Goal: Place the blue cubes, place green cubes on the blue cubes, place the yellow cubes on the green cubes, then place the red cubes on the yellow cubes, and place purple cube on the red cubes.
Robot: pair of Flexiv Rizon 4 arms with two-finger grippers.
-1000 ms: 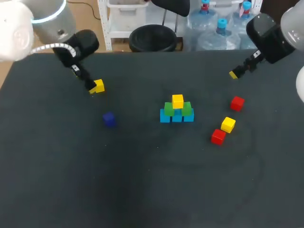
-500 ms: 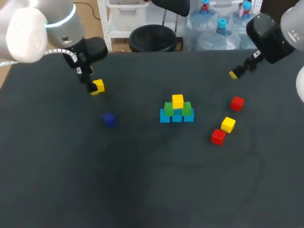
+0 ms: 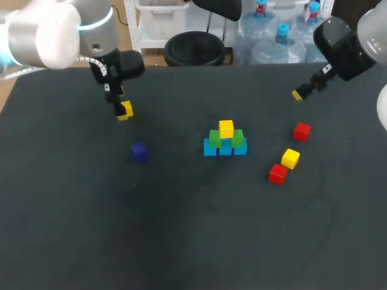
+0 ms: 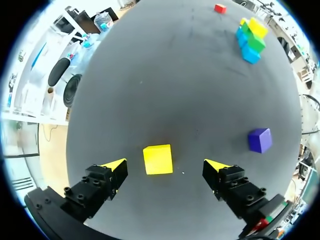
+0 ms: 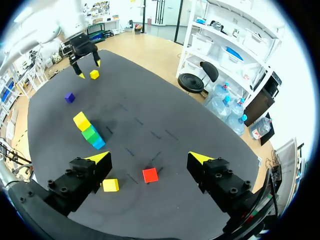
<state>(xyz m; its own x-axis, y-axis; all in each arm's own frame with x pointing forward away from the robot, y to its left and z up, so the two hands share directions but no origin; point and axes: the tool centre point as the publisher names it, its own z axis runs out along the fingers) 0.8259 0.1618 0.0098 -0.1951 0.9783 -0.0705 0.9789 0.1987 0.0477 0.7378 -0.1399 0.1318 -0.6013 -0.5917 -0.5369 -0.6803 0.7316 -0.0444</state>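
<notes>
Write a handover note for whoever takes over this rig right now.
Left pincer open, straddling a loose yellow cube without touching it.
Right pincer open and empty above the table, far right.
Done: blue row, green cubes on it, top yellow cube on those.
Left: that loose yellow, the other yellow cube, two red cubes, then the purple cube.

In the head view the left fingers (image 3: 116,103) partly hide a yellow cube (image 3: 127,109), and the left arm (image 3: 54,30) looks blurred.
</notes>
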